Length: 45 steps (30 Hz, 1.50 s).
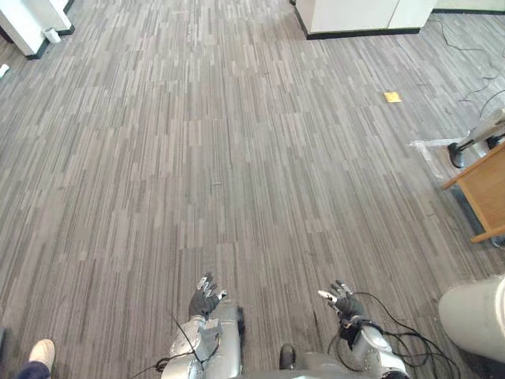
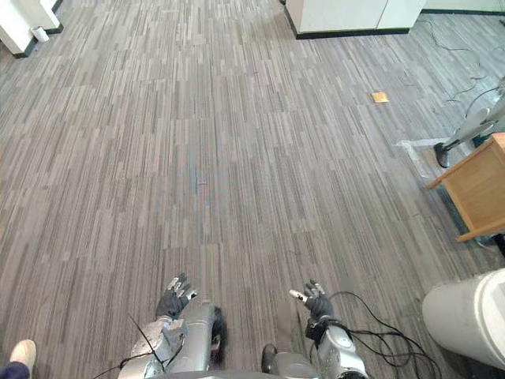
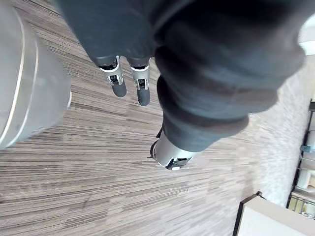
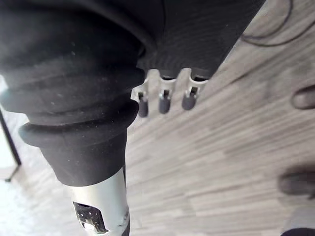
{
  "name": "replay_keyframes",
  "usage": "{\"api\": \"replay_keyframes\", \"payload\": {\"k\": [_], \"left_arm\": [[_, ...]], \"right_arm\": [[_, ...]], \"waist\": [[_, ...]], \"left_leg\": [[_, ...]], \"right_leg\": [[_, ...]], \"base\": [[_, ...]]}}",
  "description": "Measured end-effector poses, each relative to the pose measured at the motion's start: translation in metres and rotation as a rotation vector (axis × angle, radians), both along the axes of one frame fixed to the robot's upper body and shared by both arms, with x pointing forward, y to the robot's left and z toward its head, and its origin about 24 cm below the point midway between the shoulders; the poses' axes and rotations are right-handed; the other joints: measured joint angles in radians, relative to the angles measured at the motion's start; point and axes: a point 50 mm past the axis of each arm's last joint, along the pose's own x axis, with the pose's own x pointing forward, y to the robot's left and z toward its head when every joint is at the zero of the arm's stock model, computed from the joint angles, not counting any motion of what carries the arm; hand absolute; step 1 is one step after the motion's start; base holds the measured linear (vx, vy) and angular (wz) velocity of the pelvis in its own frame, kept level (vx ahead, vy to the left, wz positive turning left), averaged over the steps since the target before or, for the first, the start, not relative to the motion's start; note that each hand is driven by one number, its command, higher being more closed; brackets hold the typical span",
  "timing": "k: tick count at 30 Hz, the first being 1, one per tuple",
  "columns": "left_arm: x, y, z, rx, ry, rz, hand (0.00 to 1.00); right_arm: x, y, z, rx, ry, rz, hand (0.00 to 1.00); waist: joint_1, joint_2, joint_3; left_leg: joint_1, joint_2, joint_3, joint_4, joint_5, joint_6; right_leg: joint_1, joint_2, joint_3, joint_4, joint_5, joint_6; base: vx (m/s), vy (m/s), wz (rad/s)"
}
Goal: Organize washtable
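Nearest, well to the left of the wooden unit (image 1: 485, 189) and closer in: left hand (image 1: 207, 298) and right hand (image 1: 341, 298), side by side and apart, held above the grey striped floor (image 1: 237, 158). Fingers of both straight and spread, relaxed, with nothing in them and touching nothing. Same reading from each wrist view: dark-tipped fingers (image 3: 118, 83) of the left and dark-tipped fingers (image 4: 164, 101) of the right extended in a row over bare floor.

Farther left of the unit than either hand, at the very near edge: a person's light shoe (image 1: 41, 351).

Just nearer than the wooden unit, on its own side: a pale rounded cylinder (image 1: 477, 316), cut by the frame.

At the right edge, the wooden unit itself, light brown, standing on the floor. Cannot tell whether it is the washtable.

Beyond the unit and to its left: a small yellow square (image 1: 392, 96) flat on the floor.

Farthest past the unit: a white cabinet (image 1: 355, 14) on a dark base.
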Motion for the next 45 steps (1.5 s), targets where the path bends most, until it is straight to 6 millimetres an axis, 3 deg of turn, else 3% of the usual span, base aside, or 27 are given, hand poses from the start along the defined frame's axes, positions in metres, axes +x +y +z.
{"api": "replay_keyframes", "payload": {"k": [1,2,4,6,7,10,11,15,18,19,20,21,22,23,24,25,26,28,31,32,34,36,38,39,40,42,45], "left_arm": [[-0.002,0.000,0.001,0.000,-0.001,0.003,0.00],[0.000,0.001,0.003,0.004,-0.016,0.000,0.00],[0.004,0.001,0.008,0.010,-0.041,-0.009,0.00],[0.007,-0.002,0.011,0.011,-0.059,-0.025,0.00],[0.008,0.000,0.012,0.016,-0.062,-0.026,0.00],[0.011,0.001,0.013,0.030,-0.070,-0.037,0.00],[0.014,0.003,0.015,0.040,-0.079,-0.038,0.00],[0.014,0.006,0.015,0.052,-0.078,-0.044,0.00],[0.015,0.006,0.008,0.070,-0.045,-0.077,0.00],[0.011,0.006,0.003,0.071,-0.017,-0.079,0.00],[0.005,0.004,-0.003,0.069,0.016,-0.077,0.00],[0.003,0.001,-0.006,0.059,0.029,-0.073,0.00],[0.004,-0.005,-0.006,0.037,0.030,-0.060,0.00],[0.004,-0.010,-0.006,0.015,0.027,-0.049,0.00],[0.003,-0.011,-0.007,-0.004,0.034,-0.028,0.00],[0.004,-0.009,-0.007,-0.007,0.035,-0.015,0.00],[0.008,-0.008,-0.004,-0.011,0.020,-0.010,0.00],[0.008,-0.004,-0.005,-0.022,0.021,0.009,0.00],[0.001,-0.002,-0.007,-0.031,0.035,0.033,0.00],[-0.003,0.000,-0.009,-0.036,0.046,0.045,0.00],[-0.011,0.002,-0.011,-0.041,0.062,0.070,0.00],[-0.026,0.009,-0.013,-0.050,0.082,0.144,0.00],[-0.040,0.025,-0.017,-0.022,0.117,0.208,0.00],[-0.051,0.032,-0.019,-0.010,0.145,0.263,0.00],[-0.053,0.035,-0.020,-0.003,0.149,0.272,0.00],[-0.056,0.041,-0.020,0.013,0.156,0.277,0.00],[-0.049,0.039,-0.018,0.023,0.141,0.246,0.00]], "right_arm": [[-0.002,0.005,-0.001,0.015,0.004,-0.001,0.00],[-0.002,0.012,-0.003,0.034,0.008,0.007,0.00],[0.001,0.019,-0.002,0.041,0.000,0.025,0.00],[0.000,0.028,-0.002,0.057,0.000,0.043,0.00],[0.002,0.032,0.000,0.070,-0.016,0.060,0.00],[-0.004,0.033,0.001,0.076,-0.028,0.070,0.00],[-0.009,0.032,0.000,0.077,-0.026,0.065,0.00],[-0.028,0.028,-0.005,0.083,0.007,0.042,0.00],[-0.031,0.028,-0.005,0.088,0.011,0.028,0.00],[-0.031,0.027,-0.005,0.082,0.005,0.026,0.00],[-0.034,0.026,-0.005,0.080,0.012,0.023,0.00],[-0.037,0.024,-0.006,0.077,0.018,0.016,0.00],[-0.031,0.018,-0.002,0.067,-0.005,-0.001,0.00],[-0.024,0.013,0.005,0.050,-0.044,0.003,0.00],[-0.020,0.017,0.008,0.055,-0.067,0.014,0.00],[-0.018,0.024,0.009,0.070,-0.074,0.028,0.00],[-0.015,0.029,0.008,0.085,-0.065,0.020,0.00],[-0.010,0.037,0.008,0.113,-0.067,0.012,0.00],[0.005,0.039,0.014,0.112,-0.096,0.023,0.00],[0.009,0.036,0.016,0.101,-0.108,0.030,0.00],[0.010,0.032,0.017,0.086,-0.111,0.039,0.00],[0.014,0.030,0.018,0.072,-0.114,0.053,0.00],[0.015,0.036,0.015,0.087,-0.100,0.059,0.00],[0.020,0.039,0.017,0.099,-0.113,0.069,0.00],[0.021,0.042,0.018,0.108,-0.117,0.073,0.00],[0.020,0.047,0.018,0.130,-0.123,0.095,0.00],[0.015,0.046,0.016,0.132,-0.115,0.091,0.00]], "waist": [[0.007,-0.030,-0.027],[0.013,-0.061,-0.043],[0.008,-0.076,-0.052],[-0.008,-0.087,-0.057],[-0.017,-0.086,-0.056],[-0.043,-0.074,-0.054],[-0.052,-0.068,-0.053],[-0.094,-0.050,-0.045],[-0.127,-0.088,-0.058],[-0.130,-0.074,-0.069],[-0.153,-0.060,-0.095],[-0.155,-0.046,-0.113],[-0.142,0.018,-0.116],[-0.132,0.050,-0.118],[-0.124,0.052,-0.117],[-0.119,0.052,-0.108],[-0.115,0.039,-0.090],[-0.086,0.002,-0.078],[-0.057,0.002,-0.070],[-0.045,0.003,-0.065],[-0.019,-0.004,-0.061],[0.012,0.027,-0.080],[0.044,-0.015,-0.113],[0.042,-0.039,-0.123],[0.041,-0.050,-0.125],[0.024,-0.068,-0.118],[-0.004,-0.053,-0.110]], "left_leg": [[0.009,-0.028,0.045,0.026,0.062,0.066],[0.009,-0.055,0.077,0.058,0.020,0.132],[0.034,-0.077,0.092,0.092,-0.040,0.161],[0.135,-0.111,0.088,0.089,-0.115,0.189],[0.209,-0.129,0.077,0.071,-0.147,0.197],[0.402,-0.156,0.023,-0.032,-0.190,0.206],[0.466,-0.159,-0.009,-0.073,-0.211,0.211],[0.599,-0.146,-0.123,-0.092,-0.310,0.204],[0.728,-0.144,-0.244,-0.152,-0.387,0.142],[0.775,-0.119,-0.257,-0.161,-0.405,0.109],[0.781,-0.090,-0.280,-0.089,-0.416,0.087],[0.765,-0.066,-0.289,-0.023,-0.416,0.062],[0.709,-0.018,-0.289,0.157,-0.366,-0.035],[0.618,-0.005,-0.280,0.359,-0.179,-0.118],[0.552,-0.003,-0.243,0.487,0.049,-0.143],[0.488,0.029,-0.198,0.627,0.064,-0.117],[0.409,0.071,-0.124,0.797,-0.015,0.000],[0.310,0.082,-0.044,0.889,-0.094,0.090],[0.135,0.063,-0.023,0.695,-0.170,0.057],[0.075,0.027,-0.022,0.452,-0.170,0.048],[0.067,-0.012,-0.022,0.144,-0.127,-0.004],[0.056,-0.011,-0.015,-0.147,-0.038,-0.036],[0.053,-0.043,0.060,-0.086,0.093,0.021],[0.061,-0.076,0.091,-0.014,0.073,0.149],[0.071,-0.084,0.112,0.013,0.037,0.163],[0.194,-0.135,0.126,0.050,-0.083,0.197],[0.396,-0.168,0.108,-0.031,-0.154,0.194]], "right_leg": [[0.007,-0.049,0.014,0.031,-0.033,0.034],[-0.024,-0.091,0.022,0.118,-0.030,0.046],[-0.087,-0.117,0.034,0.302,0.017,0.088],[-0.186,-0.119,0.060,0.622,0.189,0.097],[-0.256,-0.121,0.065,0.833,0.207,0.098],[-0.387,-0.132,-0.016,1.035,0.154,0.042],[-0.451,-0.132,-0.071,1.002,0.114,-0.005],[-0.612,-0.065,-0.123,0.596,0.087,0.045],[-0.675,-0.077,-0.112,0.052,0.283,0.157],[-0.687,-0.066,-0.122,0.034,0.307,0.122],[-0.685,-0.055,-0.135,0.056,0.434,0.028],[-0.680,-0.047,-0.150,0.081,0.497,-0.004],[-0.670,-0.009,-0.196,0.158,0.491,-0.036],[-0.642,0.020,-0.207,0.191,0.422,-0.056],[-0.597,0.041,-0.187,0.183,0.385,-0.062],[-0.531,0.060,-0.175,0.162,0.354,-0.075],[-0.431,0.081,-0.159,0.134,0.324,-0.098],[-0.293,0.085,-0.101,0.079,0.281,-0.109],[-0.159,0.076,-0.052,0.004,0.215,-0.076],[-0.114,0.051,-0.035,-0.003,0.168,-0.061],[-0.061,0.017,-0.019,-0.015,0.112,-0.041],[0.003,0.003,0.003,-0.018,0.032,0.001],[0.026,-0.068,0.037,0.048,-0.044,0.037],[-0.041,-0.114,0.056,0.276,-0.049,0.059],[-0.084,-0.127,0.073,0.389,-0.020,0.063],[-0.198,-0.156,0.116,0.781,0.184,0.069],[-0.295,-0.177,0.028,0.975,0.139,0.013]], "base": [[0.79,0.301,-0.38],[0.67,0.249,-0.30],[0.63,0.247,0.00],[0.80,0.331,0.19],[0.60,0.242,0.17],[0.53,0.174,0.33],[0.55,0.123,0.64],[0.52,0.025,0.75],[0.67,-0.112,1.11],[0.83,-0.224,1.20],[0.88,-0.240,0.98],[0.94,-0.241,0.85],[0.93,-0.255,0.32],[1.09,-0.292,-0.07],[1.06,-0.284,-0.32],[1.01,-0.243,-0.34],[0.65,-0.153,-0.22],[0.71,-0.116,-0.51],[0.65,0.006,-0.49],[0.73,0.152,-0.24],[0.61,0.155,-0.17],[0.61,0.239,-0.34],[0.84,0.355,-0.51],[0.81,0.316,-0.36],[0.98,0.380,-0.19],[0.76,0.330,0.00],[0.63,0.271,-0.05]]}}
